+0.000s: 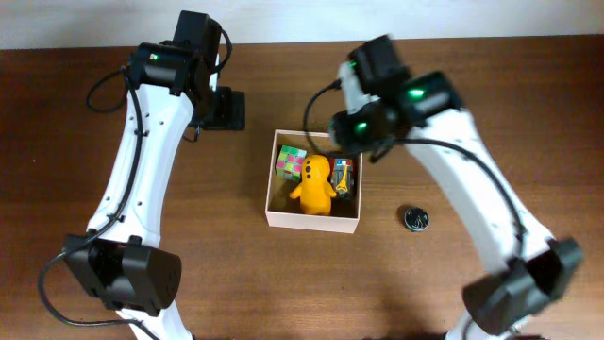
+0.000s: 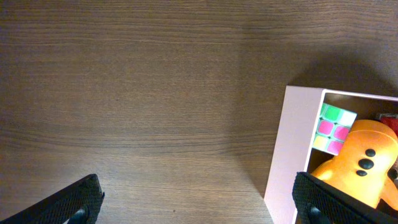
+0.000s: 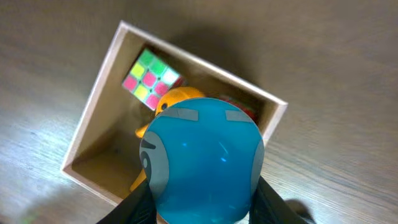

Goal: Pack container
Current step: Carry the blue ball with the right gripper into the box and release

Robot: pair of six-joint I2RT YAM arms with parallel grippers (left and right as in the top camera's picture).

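The container (image 1: 311, 222), square with no long axis, mouth upward, lies beneath your right gripper (image 3: 202, 208), which clamps a blue toy (image 3: 202, 155); your left gripper (image 2: 199, 205) gapes wide.

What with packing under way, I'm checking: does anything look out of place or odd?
A small round dark item lies on the table right of the box, apart from it, while the cube and yellow toy are inside. The right hand holds a blue round thing over the box. Nothing looks spilled or damaged.
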